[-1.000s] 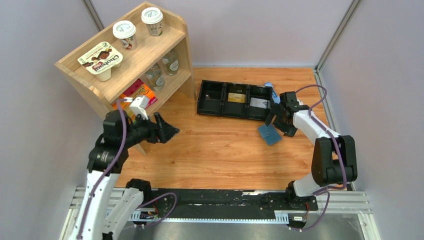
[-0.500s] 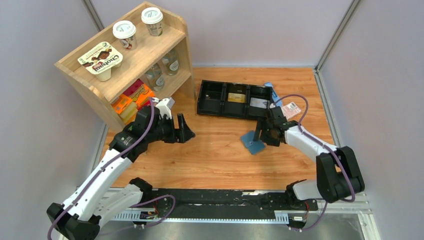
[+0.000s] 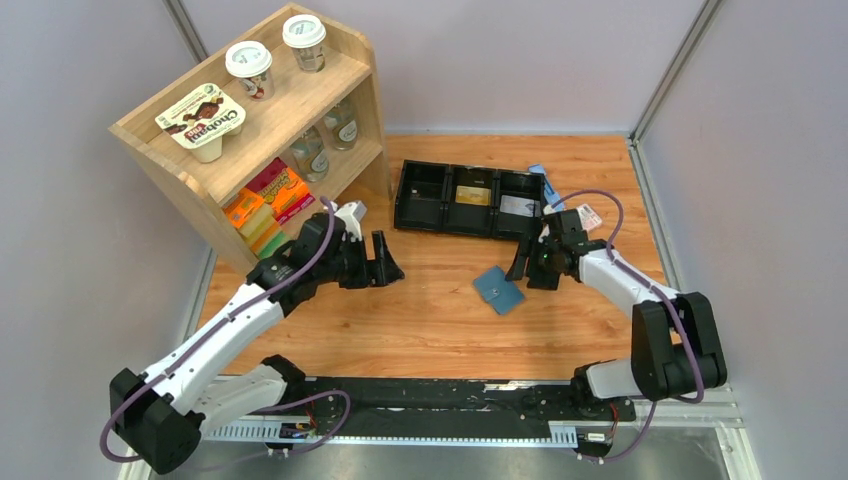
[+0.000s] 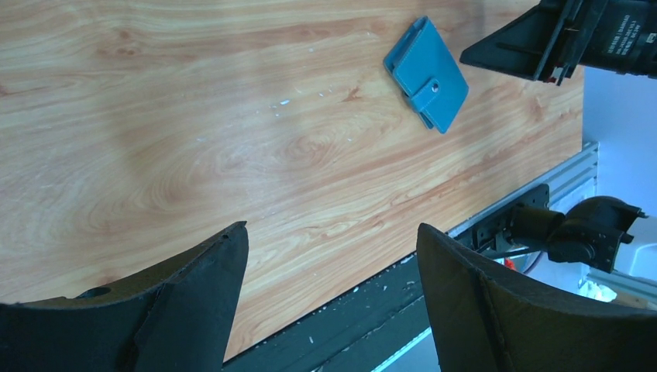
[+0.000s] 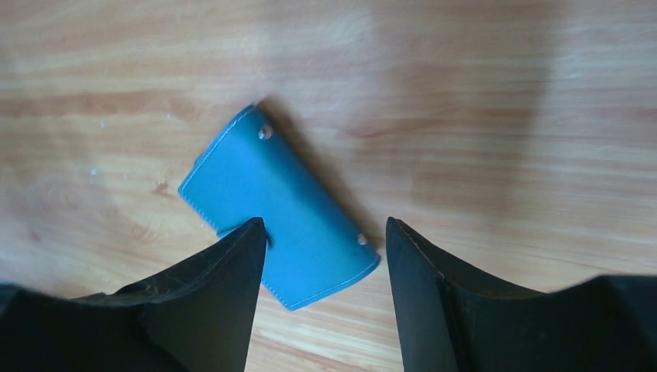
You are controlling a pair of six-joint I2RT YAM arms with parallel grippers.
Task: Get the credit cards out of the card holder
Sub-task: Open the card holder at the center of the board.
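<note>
The card holder (image 3: 498,290) now lies flat on the table (image 3: 430,330), no longer tilted at the right claw (image 3: 531,271), and the left arm (image 3: 235,320) has reached further toward the middle. The right arm (image 3: 625,280) stretches low to its left, claw fingers spread apart just beside the holder's right edge. The left claw (image 3: 388,262) also gapes, well apart from it. The holder is folded shut with its tab snapped, so what is inside cannot be seen.
</note>
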